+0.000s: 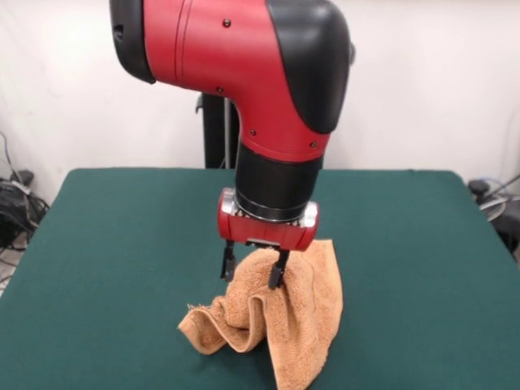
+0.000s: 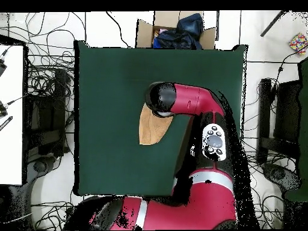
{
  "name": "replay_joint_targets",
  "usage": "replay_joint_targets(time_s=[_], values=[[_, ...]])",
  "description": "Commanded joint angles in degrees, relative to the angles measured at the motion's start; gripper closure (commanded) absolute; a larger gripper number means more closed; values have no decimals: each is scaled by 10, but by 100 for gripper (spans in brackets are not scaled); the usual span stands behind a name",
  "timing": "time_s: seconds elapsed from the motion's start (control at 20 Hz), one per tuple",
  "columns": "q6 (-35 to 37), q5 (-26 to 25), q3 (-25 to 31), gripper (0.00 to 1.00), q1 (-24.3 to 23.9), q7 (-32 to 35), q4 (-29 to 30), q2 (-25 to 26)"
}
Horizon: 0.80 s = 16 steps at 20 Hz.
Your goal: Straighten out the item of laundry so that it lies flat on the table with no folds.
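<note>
A plain white wall [image 1: 422, 89] stands behind my worktop [image 1: 97, 244]. From overhead, black cables [image 2: 51, 90] sprawl over the pale floor [image 2: 255, 24] around the worktop, an open cardboard box [image 2: 175, 30] against one edge, a white table [image 2: 12, 114] alongside.

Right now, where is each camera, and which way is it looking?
Front view: across the table, facing the robot; shows the red arm's wrist and gripper, its fingers at the crumpled orange towel.
Overhead view: above, looking straight down; shows the arm reaching in from the bottom edge.
Both share the towel, the green table and the arm.
</note>
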Motion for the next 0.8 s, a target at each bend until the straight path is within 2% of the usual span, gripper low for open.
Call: replay_joint_targets(time_s=[0.05, 0.2, 0.5, 0.8], values=[[-8, 42, -19, 0, 5, 185, -5, 32], [-23, 57, -31, 0, 4, 200, 0, 41], [-9, 71, -35, 0, -9, 170, -14, 50], [-9, 94, -45, 0, -4, 178, -6, 53]])
